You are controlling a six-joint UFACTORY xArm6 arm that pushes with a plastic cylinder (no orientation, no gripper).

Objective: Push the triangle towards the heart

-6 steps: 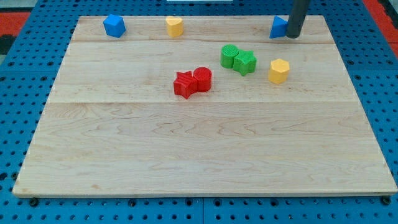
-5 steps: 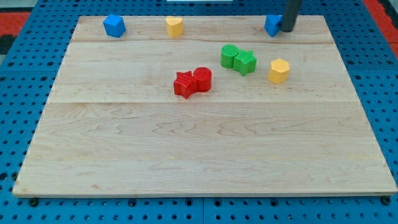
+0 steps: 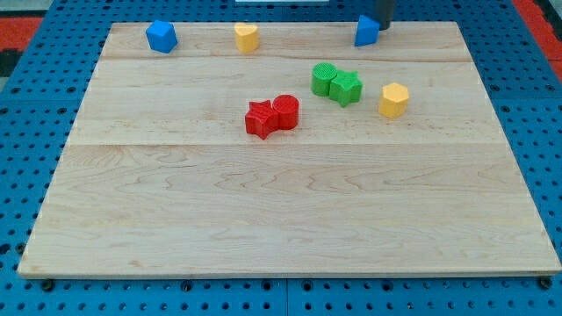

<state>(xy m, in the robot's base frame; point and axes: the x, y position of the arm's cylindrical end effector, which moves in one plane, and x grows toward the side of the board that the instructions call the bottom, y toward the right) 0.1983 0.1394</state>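
A big blue pegboard (image 3: 18, 175) full of little holes lies under everything. On it sits a pale wooden board (image 3: 290, 211) with smooth planks and fine grain lines.

The blocks look like ridged plastic. Near the middle, a red star (image 3: 260, 118) touches a red cylinder (image 3: 285, 111) on its right. Up and to the view's right, a green cylinder (image 3: 324, 79) touches a green star (image 3: 346, 88). Just right of them, a little apart, stands a yellow hexagon block (image 3: 394, 100).

Along the view's top edge sit three blocks, well apart. A blue block (image 3: 161, 36) with many flat sides is at the left. The yellow heart (image 3: 247, 37) is next. The blue triangle (image 3: 367, 31) is farther right, with bare wood between it and the heart.

My tip (image 3: 384, 26) is the end of a dark round rod at the very top of the view. It sits right against the triangle's right side. There is no pincer here, only the rod.
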